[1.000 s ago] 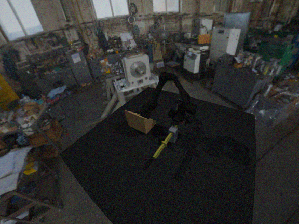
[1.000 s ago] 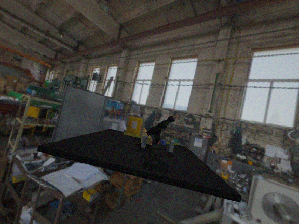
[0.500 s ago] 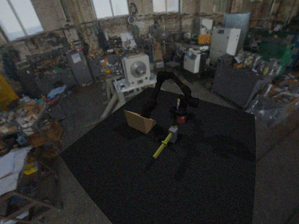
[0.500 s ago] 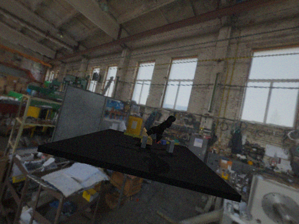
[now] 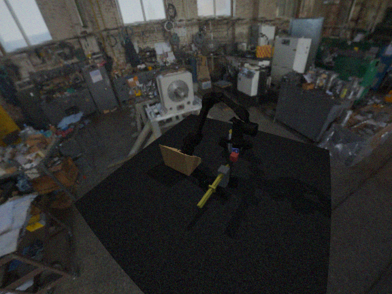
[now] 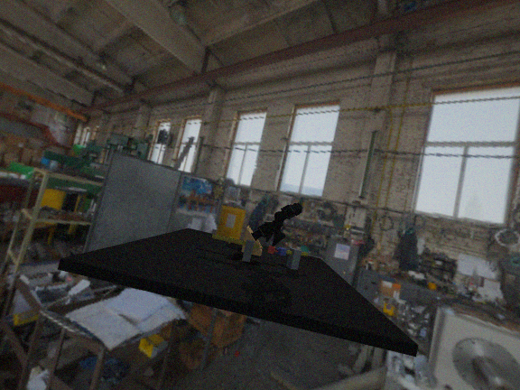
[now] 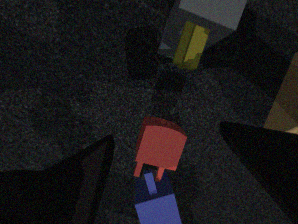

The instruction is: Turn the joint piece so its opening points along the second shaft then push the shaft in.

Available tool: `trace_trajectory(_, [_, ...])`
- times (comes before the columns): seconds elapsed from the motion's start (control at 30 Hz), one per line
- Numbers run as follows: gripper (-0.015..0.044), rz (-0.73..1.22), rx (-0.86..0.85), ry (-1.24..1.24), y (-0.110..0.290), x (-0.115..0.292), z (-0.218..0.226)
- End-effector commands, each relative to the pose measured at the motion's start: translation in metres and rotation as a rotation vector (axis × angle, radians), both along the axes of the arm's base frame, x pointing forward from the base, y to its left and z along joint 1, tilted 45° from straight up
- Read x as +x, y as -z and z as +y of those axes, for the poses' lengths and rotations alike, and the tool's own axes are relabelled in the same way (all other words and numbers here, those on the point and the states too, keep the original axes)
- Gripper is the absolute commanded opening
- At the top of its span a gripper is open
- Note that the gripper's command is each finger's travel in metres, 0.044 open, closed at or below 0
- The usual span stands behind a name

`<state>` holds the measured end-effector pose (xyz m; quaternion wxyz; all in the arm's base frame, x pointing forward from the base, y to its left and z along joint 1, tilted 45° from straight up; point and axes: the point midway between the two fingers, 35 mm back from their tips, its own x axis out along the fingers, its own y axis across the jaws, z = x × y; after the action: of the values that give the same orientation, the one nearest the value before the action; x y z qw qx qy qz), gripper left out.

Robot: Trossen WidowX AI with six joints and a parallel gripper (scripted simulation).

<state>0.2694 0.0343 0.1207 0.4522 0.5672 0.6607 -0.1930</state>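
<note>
The red square joint piece (image 5: 234, 156) (image 7: 160, 149) sits on the end of the blue shaft (image 7: 156, 204) (image 5: 235, 150). In the wrist view its far end faces up toward the yellow second shaft (image 7: 191, 44) (image 5: 210, 191), with a gap of dark table between them. The yellow shaft runs through a grey block (image 5: 224, 173) (image 7: 212, 14) (image 6: 293, 258). My gripper (image 7: 166, 133) (image 5: 235, 143) (image 6: 271, 235) is open. It hangs over the joint piece with a finger on each side, clear of it and holding nothing.
A tan cardboard-coloured wedge (image 5: 180, 160) (image 7: 285, 102) stands on the black table (image 5: 163, 245) (image 6: 181, 275) left of the arm's base. Another grey block (image 6: 247, 251) shows in the exterior view. Workshop clutter surrounds the table.
</note>
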Motion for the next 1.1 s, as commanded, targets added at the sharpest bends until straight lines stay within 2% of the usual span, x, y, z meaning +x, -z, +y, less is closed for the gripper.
trace_trajectory(0.0, [0.0440,-0.083,0.009,-0.096,-0.010,0.001,-0.011])
trace_trajectory(0.73, [0.0440,-0.591,0.027,-0.629,-0.061,-0.010,-0.065])
trace_trajectory(1.07, [0.0440,-0.586,0.028,-0.626,-0.062,-0.010,-0.068])
